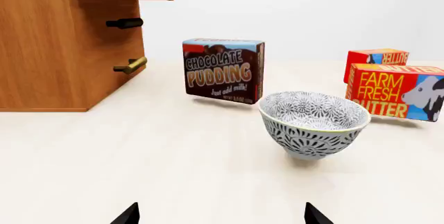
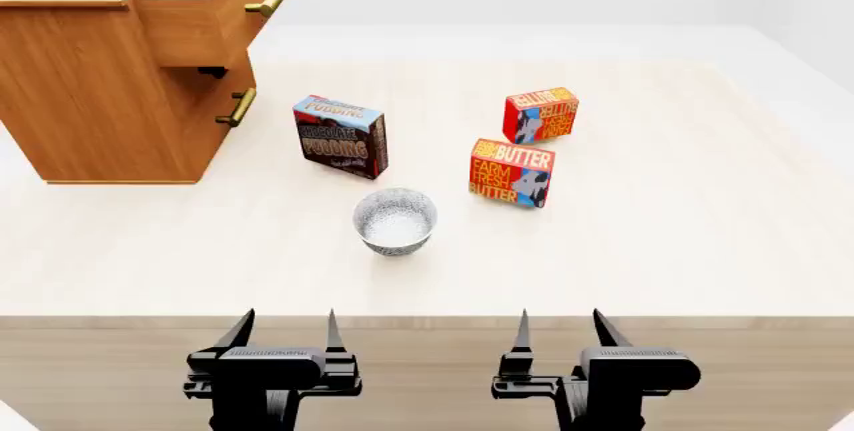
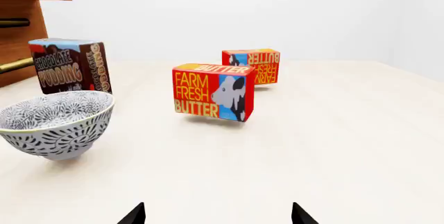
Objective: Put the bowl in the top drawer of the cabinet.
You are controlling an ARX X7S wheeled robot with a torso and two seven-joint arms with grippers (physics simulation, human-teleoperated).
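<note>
**Q:** What stage of the task is shown?

**A:** An early one. The bowl point(image 2: 395, 219) stands upright and empty on the table point(image 2: 667, 251), ahead of both grippers and apart from them. The top drawer point(image 2: 214, 6) of the cabinet point(image 2: 94, 81) is already pulled out, its open box visible from the head view, so the opening step appears done. The lower drawer point(image 2: 220, 116) is closed.

**Q:** How do the tools stand?

**A:** The left gripper point(image 2: 284, 329) and the right gripper point(image 2: 561, 327) both hang at the near table edge with fingers spread and nothing between them. In each wrist view only the two fingertips show, with bare table between.

**Q:** Where is the bowl relative to them?

**A:** Forward of the left gripper and slightly toward the right gripper's side; it is nearer the left one. Beyond it stands the chocolate pudding box point(image 2: 342, 136); further toward the right arm's side stand the near butter box point(image 2: 513, 173) and the far butter box point(image 2: 541, 115). The cabinet lies well beyond the left gripper, to its outer side.

**Q:** What remains?

**A:** By judgement, everything concerning the bowl: reaching, grasping, lifting, carrying it over the drawer front, and releasing it inside.
</note>
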